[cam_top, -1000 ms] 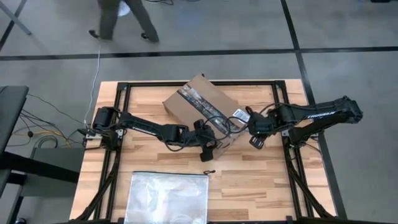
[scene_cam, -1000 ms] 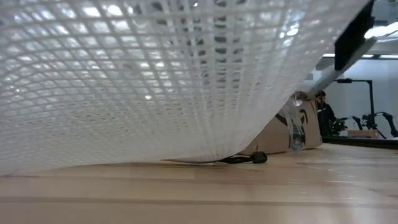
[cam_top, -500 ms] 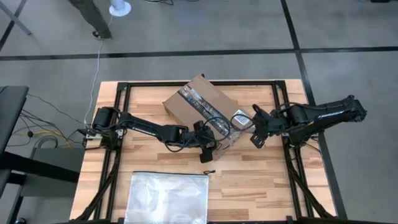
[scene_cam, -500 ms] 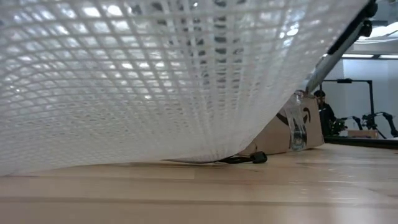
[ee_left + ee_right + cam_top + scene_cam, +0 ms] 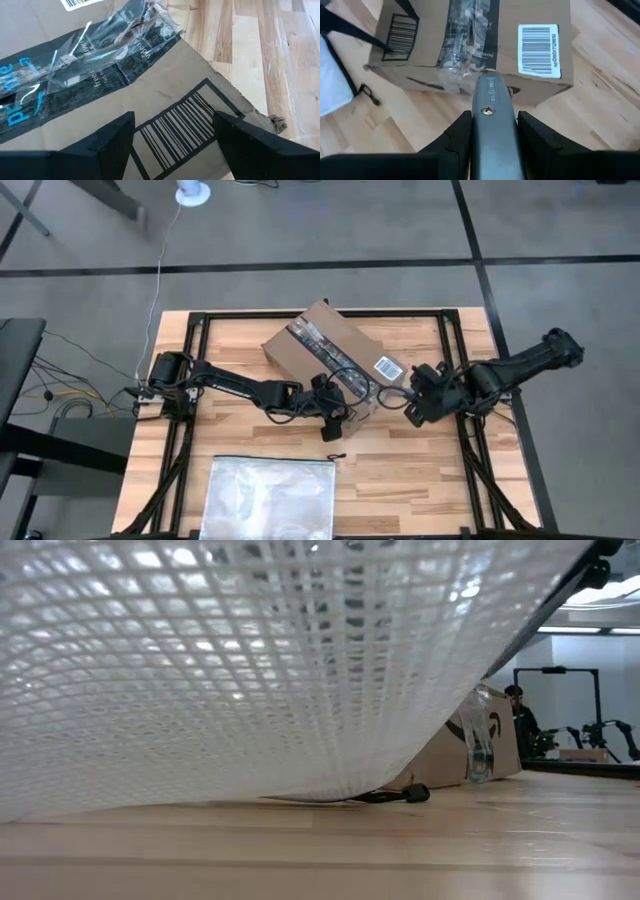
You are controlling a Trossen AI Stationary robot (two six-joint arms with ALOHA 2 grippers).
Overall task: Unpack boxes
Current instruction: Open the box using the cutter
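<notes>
Box (image 5: 325, 355): 1 brown cardboard box, mid-far on the surface (image 5: 420, 470), flaps down, dark tape strip (image 5: 470, 30) wrinkled and torn at the edge but not cut through. We judge progress early; nothing taken out yet, cutting, opening and emptying remain. Right claw (image 5: 412, 408) at the box's right end, clamped on a grey utility knife (image 5: 492, 125) aimed at the tape. Left claw (image 5: 333, 420) spread wide over the box's near side. Count: 1 box, 1 knife, 1 clear zip bag (image 5: 268, 498) near edge, 2 barcodes.

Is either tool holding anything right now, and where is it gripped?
Right tool grips a utility knife by its grey handle. Left tool is open over the box, holding nothing.
</notes>
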